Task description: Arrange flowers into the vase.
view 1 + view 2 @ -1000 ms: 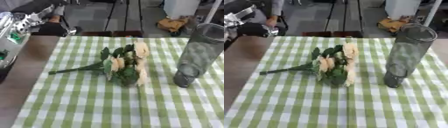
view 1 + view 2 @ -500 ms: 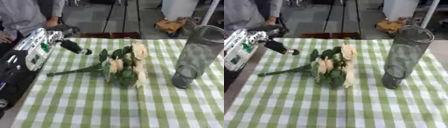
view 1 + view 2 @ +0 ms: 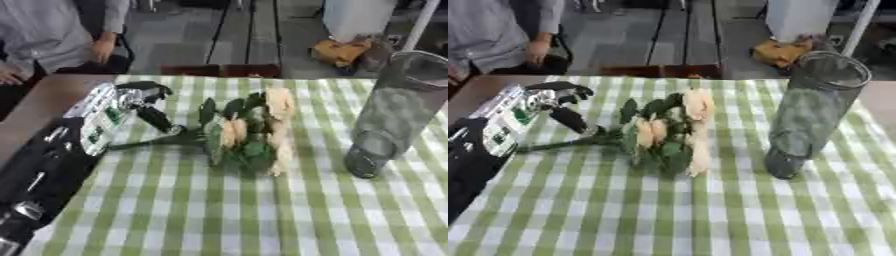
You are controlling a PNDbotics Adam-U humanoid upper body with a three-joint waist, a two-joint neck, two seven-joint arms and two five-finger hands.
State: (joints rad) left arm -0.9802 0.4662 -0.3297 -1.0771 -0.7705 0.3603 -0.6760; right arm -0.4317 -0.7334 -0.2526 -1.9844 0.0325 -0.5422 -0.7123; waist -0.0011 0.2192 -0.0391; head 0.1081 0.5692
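A bunch of cream roses with green leaves (image 3: pixel 249 132) lies on the green-and-white checked cloth (image 3: pixel 262 215), its thin stem (image 3: pixel 557 145) pointing left. My left hand (image 3: pixel 131 102) comes in from the left and hovers over the stem end. Its fingers are spread above and its dark thumb (image 3: pixel 157 120) reaches down to the stem near the leaves, not closed round it. A tall clear glass vase (image 3: pixel 811 112) stands upright at the right, apart from the flowers, with nothing visible in it. My right hand shows in neither view.
Bare brown tabletop (image 3: pixel 39 107) shows left of the cloth. A person in a grey shirt (image 3: pixel 52 30) sits at the far left edge. A dark chair back (image 3: pixel 219 70) stands beyond the far edge, and an orange object (image 3: pixel 341 50) lies on the floor.
My left arm has swung in from the upper left and down across the cloth, bringing the hand to the flower stem. Flowers and vase have stayed put.
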